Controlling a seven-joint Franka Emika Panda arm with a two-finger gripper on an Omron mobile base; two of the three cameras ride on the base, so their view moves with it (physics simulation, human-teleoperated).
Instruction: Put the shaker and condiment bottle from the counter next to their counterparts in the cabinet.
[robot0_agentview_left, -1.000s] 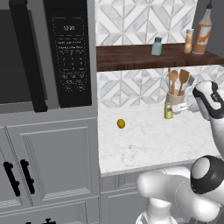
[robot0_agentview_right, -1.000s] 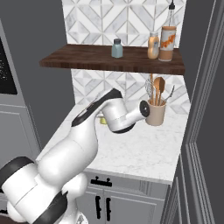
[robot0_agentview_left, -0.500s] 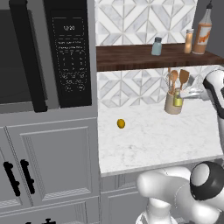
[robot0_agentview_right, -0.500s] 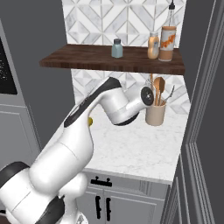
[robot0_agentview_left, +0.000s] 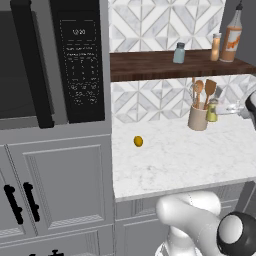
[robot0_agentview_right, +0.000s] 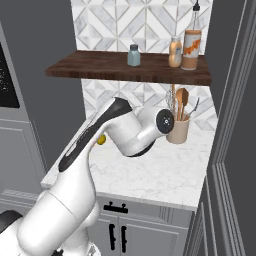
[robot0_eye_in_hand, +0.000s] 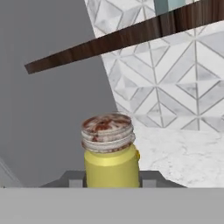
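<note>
Shaker (robot0_eye_in_hand: 111, 159) now lifted off the counter (robot0_agentview_left: 175, 160), up beside the utensil holder (robot0_agentview_left: 198, 118) near the counter's back right; a second ago it hung lower. Gripper (robot0_eye_in_hand: 112, 180) clenched on it. Shelf placement next. Condiment bottle (robot0_agentview_left: 216, 47) already on cabinet (robot0_agentview_left: 150, 62). Marble top, tiled wall.

Both base views look forward and down over the counter (robot0_agentview_left: 170, 160) and cabinet (robot0_agentview_right: 125, 70), from opposite rear sides. The hand view sits close behind the shaker (robot0_eye_in_hand: 110, 153), facing the tiled wall (robot0_eye_in_hand: 175, 83).
</note>
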